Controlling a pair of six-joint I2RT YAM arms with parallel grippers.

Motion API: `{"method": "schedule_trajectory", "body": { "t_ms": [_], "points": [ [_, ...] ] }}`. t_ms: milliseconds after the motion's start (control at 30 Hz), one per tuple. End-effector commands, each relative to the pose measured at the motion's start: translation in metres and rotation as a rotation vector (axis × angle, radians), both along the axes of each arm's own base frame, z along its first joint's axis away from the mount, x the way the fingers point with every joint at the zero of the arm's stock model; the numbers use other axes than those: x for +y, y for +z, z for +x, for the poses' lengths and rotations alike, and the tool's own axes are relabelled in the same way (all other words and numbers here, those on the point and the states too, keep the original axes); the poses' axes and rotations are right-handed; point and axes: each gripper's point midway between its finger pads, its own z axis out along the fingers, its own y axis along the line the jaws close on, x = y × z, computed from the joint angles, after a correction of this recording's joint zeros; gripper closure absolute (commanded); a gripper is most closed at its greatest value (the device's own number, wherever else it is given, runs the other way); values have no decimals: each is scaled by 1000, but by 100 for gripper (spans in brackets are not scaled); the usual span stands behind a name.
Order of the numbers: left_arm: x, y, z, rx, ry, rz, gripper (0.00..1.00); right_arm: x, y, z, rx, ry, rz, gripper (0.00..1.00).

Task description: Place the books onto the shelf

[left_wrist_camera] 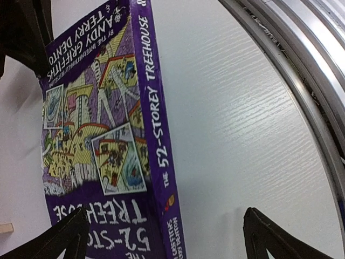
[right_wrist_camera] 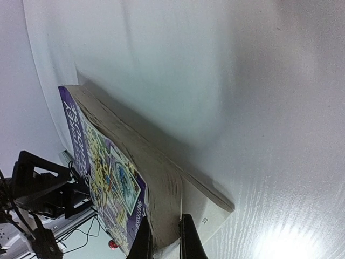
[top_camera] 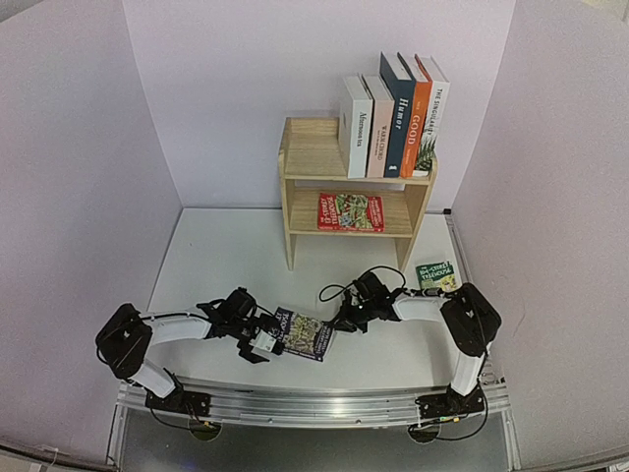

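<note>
A purple "52-Storey Treehouse" book lies on the table between my two grippers. My right gripper is shut on its front cover and a thick wad of pages at the fore-edge, lifting them off the lower pages. My left gripper is open, and the book's spine runs between its fingers. The pine shelf stands at the back. Several upright books stand on the right part of its top and a red book lies flat on the lower tier. A green book lies on the table to the right.
White walls close in the table on three sides. A metal rail runs along the near edge by the arm bases. Black cables loop beside the right wrist.
</note>
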Motion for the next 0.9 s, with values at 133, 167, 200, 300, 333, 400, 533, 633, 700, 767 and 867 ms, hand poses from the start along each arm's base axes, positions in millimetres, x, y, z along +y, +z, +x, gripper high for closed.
{"method": "schedule_trajectory", "body": {
  "t_ms": [133, 167, 200, 300, 333, 400, 533, 633, 700, 767, 867],
  "points": [
    [-11, -24, 54, -322, 75, 0, 3, 16, 14, -5, 47, 47, 63, 100],
    [-11, -26, 57, -335, 85, 8, 9, 17, 13, -7, 50, 61, 70, 100],
    [-10, -26, 61, -345, 105, 12, 18, 18, 13, -9, 54, 75, 77, 100],
    [-9, -20, 73, -361, 185, 10, 51, 21, 11, -13, 57, 116, 95, 100],
    [-8, -16, 75, -365, 202, 9, 63, 22, 11, -13, 54, 131, 101, 100],
    [-6, -10, 75, -366, 217, 7, 90, 23, 14, -11, 44, 146, 115, 100],
    [-8, 19, 72, -311, 265, -20, 100, 13, 38, 12, -142, 189, -12, 72],
    [-8, 39, 69, -216, 299, 14, 100, -5, 81, 35, -437, 231, -170, 45],
    [-6, 45, 62, -163, 291, 51, 100, -18, 119, 47, -641, 214, -232, 24],
    [-3, 48, 56, -126, 281, 79, 100, -24, 154, 48, -826, 235, -275, 9],
    [-1, 54, 56, -128, 289, 90, 100, 5, 176, 10, -1055, 479, -259, 8]
  ]
}}
